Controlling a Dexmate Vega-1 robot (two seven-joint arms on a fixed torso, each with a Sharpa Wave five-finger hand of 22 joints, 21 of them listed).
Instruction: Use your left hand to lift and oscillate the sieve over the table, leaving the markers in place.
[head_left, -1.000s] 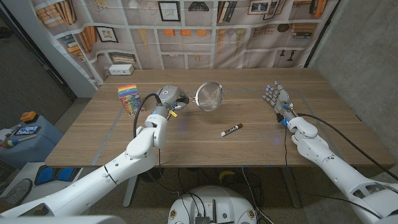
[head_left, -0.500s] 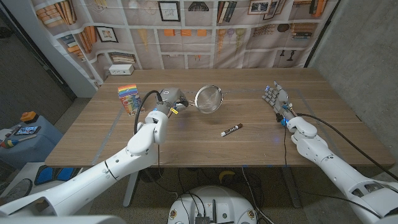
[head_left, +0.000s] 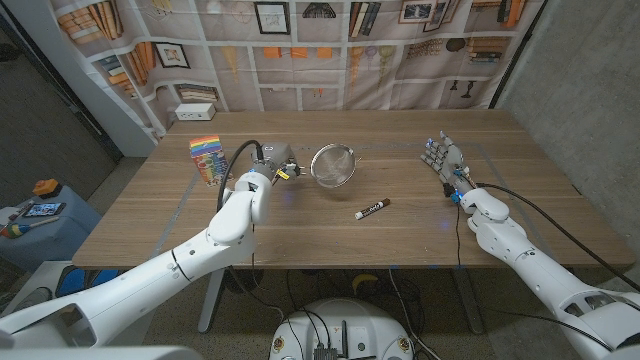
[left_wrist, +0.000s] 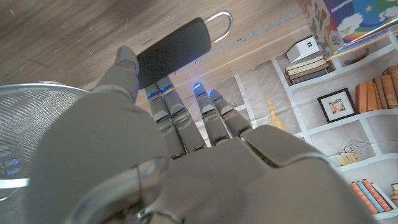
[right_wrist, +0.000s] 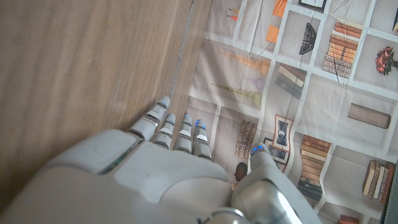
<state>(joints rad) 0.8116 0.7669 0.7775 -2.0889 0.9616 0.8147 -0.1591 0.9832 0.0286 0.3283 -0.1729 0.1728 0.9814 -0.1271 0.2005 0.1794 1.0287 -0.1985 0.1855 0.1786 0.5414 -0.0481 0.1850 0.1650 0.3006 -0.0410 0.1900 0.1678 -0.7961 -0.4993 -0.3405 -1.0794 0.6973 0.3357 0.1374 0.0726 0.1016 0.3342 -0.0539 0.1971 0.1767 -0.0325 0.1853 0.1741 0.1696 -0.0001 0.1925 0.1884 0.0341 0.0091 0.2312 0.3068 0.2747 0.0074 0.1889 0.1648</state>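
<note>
The sieve (head_left: 333, 164) is held by its black handle in the left hand (head_left: 276, 163), above the counter (head_left: 400, 230). The right hand (head_left: 444, 157) is empty, fingers apart.

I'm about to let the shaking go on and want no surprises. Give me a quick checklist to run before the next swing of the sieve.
1. Left hand grips the sieve by its black handle: ok.
2. Sieve raised off the table: cannot tell; the head view gives no clear gap.
3. Black marker lies on the table apart from the sieve: ok.
4. Colourful marker box stands beside the left arm, untouched: ok.
5. Right hand holds nothing, far from the sieve: ok.
6. Anything inside the sieve's mesh: cannot tell.
</note>
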